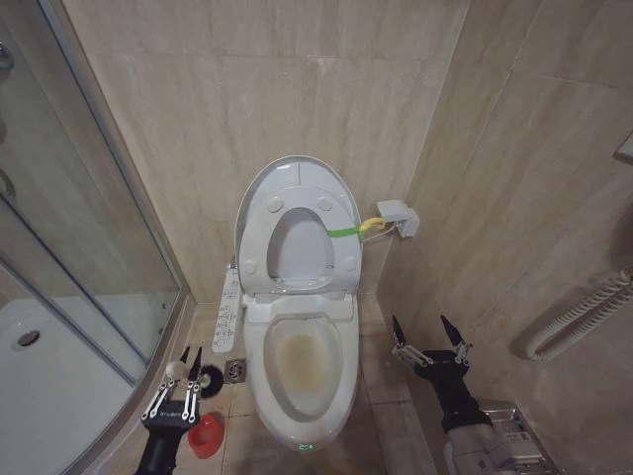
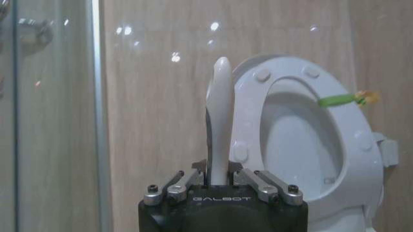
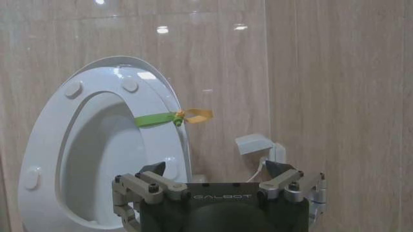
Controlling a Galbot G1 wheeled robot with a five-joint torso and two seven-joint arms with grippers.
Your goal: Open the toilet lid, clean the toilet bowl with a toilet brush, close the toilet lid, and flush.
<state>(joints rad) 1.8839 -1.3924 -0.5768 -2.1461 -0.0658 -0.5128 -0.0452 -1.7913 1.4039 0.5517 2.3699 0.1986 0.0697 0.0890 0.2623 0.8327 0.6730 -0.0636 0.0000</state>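
L gripper (image 1: 187, 368) sat low by the toilet's left side, jaws clamped narrow on the toilet brush (image 2: 220, 121) handle. In the L wrist view the white stick rose straight up out of the jaws w/ its rounded end topmost. In the head view the dark bristle head (image 1: 209, 376) showed just beside the jaws, above the red holder cup (image 1: 206, 434) on the floor.

R gripper (image 1: 429, 341) hovered to the right of the toilet, jaws spread wide, nothing between them, well apart from the bowl.

The toilet lid (image 1: 300, 178) stood raised upright against the back wall, w/ the seat (image 1: 297, 213) folded up against it; a green band (image 1: 342, 233) wrapped the seat's right edge. The toilet bowl (image 1: 300, 366) lay open between the two grippers, inside stained yellowish, small green light at its front rim. A control panel ran along the bowl's left side. Glass shower door (image 1: 89, 218) and white shower tray to the left; a small white box (image 1: 398, 218) on the wall at right.
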